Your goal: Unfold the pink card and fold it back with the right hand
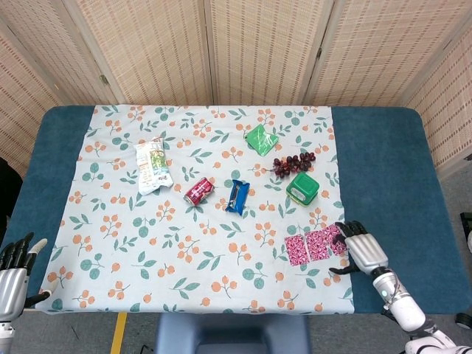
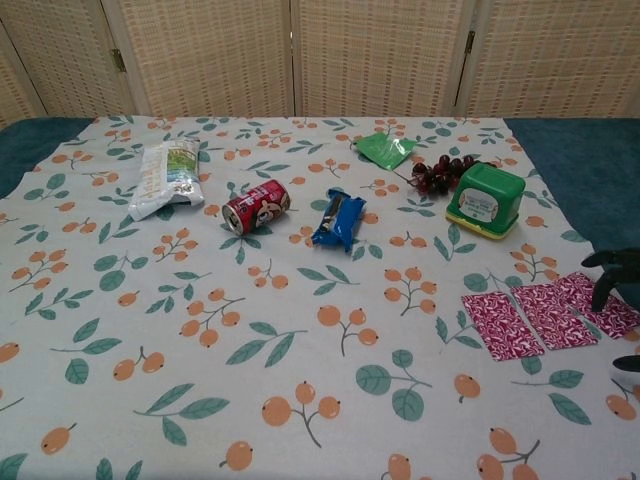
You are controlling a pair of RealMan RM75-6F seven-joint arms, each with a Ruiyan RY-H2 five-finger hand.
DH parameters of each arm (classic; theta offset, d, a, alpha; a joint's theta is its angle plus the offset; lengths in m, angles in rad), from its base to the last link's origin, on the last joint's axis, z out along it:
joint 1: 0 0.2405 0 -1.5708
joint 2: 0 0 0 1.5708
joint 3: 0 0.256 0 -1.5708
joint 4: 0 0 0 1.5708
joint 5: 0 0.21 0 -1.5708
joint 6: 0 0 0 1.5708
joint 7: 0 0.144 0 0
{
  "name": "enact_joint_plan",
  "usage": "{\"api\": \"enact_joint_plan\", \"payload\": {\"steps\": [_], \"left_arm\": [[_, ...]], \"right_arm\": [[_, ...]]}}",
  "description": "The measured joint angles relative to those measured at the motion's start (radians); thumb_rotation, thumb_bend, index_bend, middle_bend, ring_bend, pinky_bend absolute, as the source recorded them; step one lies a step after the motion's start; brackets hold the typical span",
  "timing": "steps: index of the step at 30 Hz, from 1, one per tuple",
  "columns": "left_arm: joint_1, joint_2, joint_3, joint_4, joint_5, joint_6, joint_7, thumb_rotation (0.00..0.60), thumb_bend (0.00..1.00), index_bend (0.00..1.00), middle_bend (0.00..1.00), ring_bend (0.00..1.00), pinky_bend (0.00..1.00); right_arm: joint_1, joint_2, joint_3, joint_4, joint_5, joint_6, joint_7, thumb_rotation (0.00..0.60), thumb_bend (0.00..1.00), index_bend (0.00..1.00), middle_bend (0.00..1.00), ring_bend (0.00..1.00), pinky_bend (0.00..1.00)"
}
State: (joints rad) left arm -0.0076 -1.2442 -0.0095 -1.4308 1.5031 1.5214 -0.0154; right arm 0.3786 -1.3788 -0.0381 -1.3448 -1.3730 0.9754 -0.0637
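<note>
My right hand [image 1: 363, 248] rests, fingers spread, on the far-right panel of the opened card [image 2: 548, 314], grasping nothing; my left hand [image 1: 15, 271] hangs released.

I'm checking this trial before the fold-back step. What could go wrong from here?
The pink card lies opened flat in three panels near the tablecloth's right edge; the right hand sits at its outer panel, so a pull might slide it off the cloth. Flat paper offers little edge to catch. A wide sweep could nudge the green box.
</note>
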Motion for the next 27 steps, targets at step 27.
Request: {"api": "enact_joint_plan", "payload": {"steps": [27], "left_arm": [[0.008, 0.003, 0.002, 0.0, -0.004, 0.004, 0.0, 0.6, 0.28, 0.17, 0.02, 0.06, 0.0]], "right_arm": [[0.038, -0.038, 0.032, 0.033, 0.005, -0.045, 0.006, 0.359, 0.11, 0.33, 0.1, 0.0, 0.0]]}}
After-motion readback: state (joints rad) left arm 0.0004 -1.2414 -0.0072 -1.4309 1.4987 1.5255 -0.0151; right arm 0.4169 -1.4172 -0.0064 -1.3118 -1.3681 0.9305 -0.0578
